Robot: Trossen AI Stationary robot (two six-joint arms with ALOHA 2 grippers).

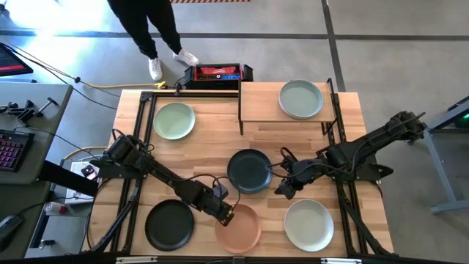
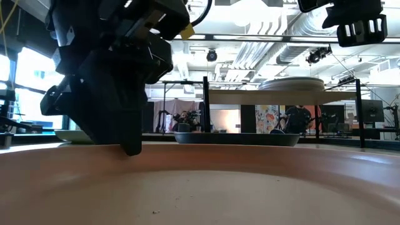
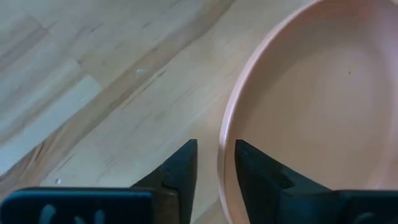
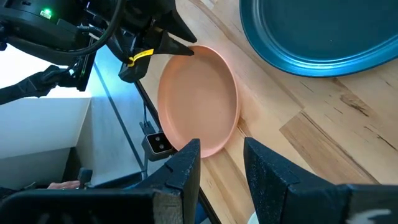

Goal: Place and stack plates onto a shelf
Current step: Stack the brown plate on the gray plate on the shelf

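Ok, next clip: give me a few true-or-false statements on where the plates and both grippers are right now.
1. One round grey-green plate lies on the small light-wood shelf. True.
2. The left gripper is at the rim of the round terracotta pink plate, one finger either side. True.
3. The right gripper grips the round dark teal plate. False: it is open beside that plate, holding nothing.
4. The round black plate is stacked on the shelf. False: it lies on the tabletop.
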